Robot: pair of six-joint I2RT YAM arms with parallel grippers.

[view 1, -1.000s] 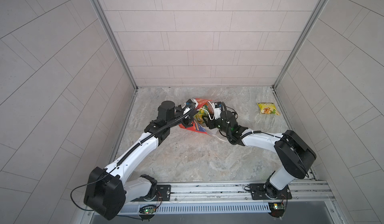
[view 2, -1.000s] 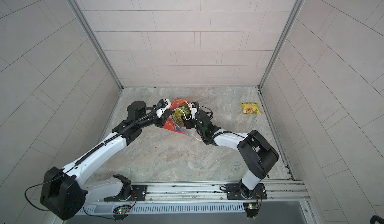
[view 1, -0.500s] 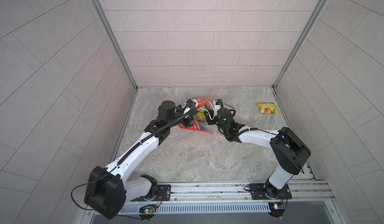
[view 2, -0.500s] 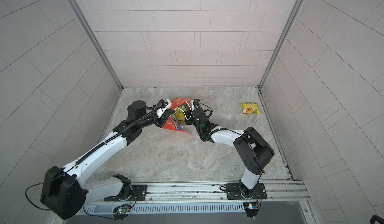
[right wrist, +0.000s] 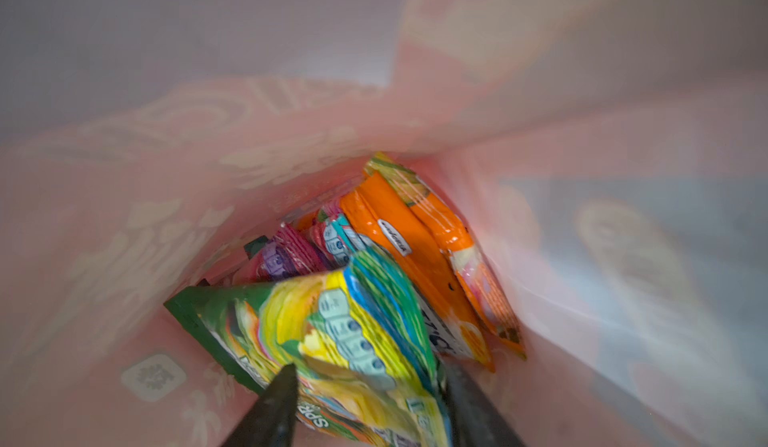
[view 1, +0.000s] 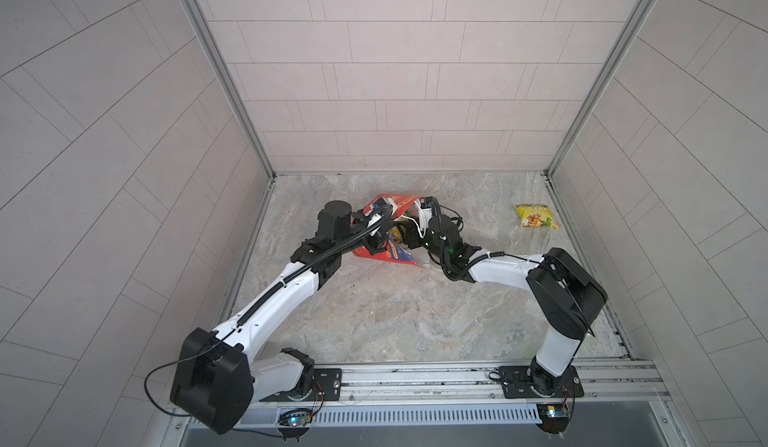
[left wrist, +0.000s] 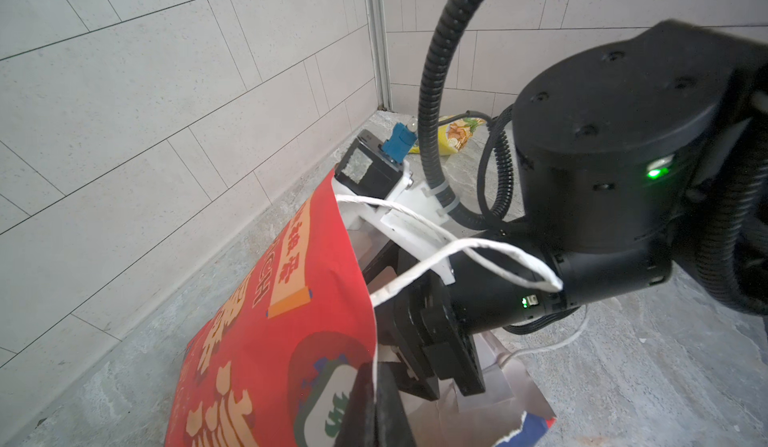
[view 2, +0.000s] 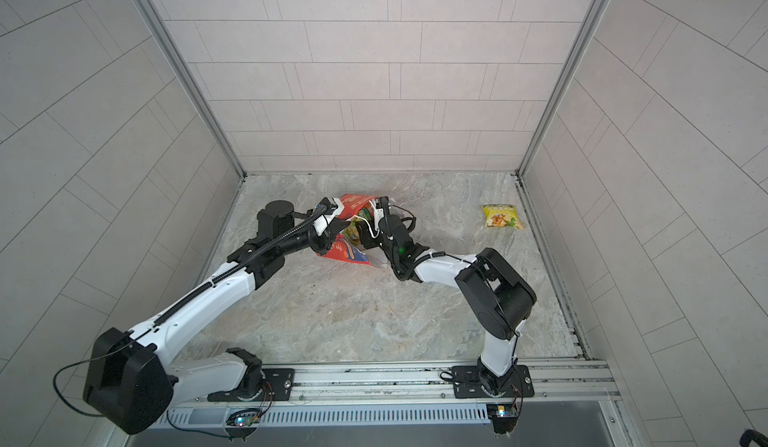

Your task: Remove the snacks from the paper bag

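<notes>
At left, the left gripper is clenched on the rim of the red paper bag, which sits tilted near the middle of the table. The right gripper reaches inside the bag and grasps a green packet. An orange packet lies deeper in. Far right, a yellow packet lies alone on the table.

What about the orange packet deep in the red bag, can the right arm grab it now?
Probably not yet. The right gripper is inside the paper bag, but the green packet sits between its fingers, in front of the orange packet.
</notes>
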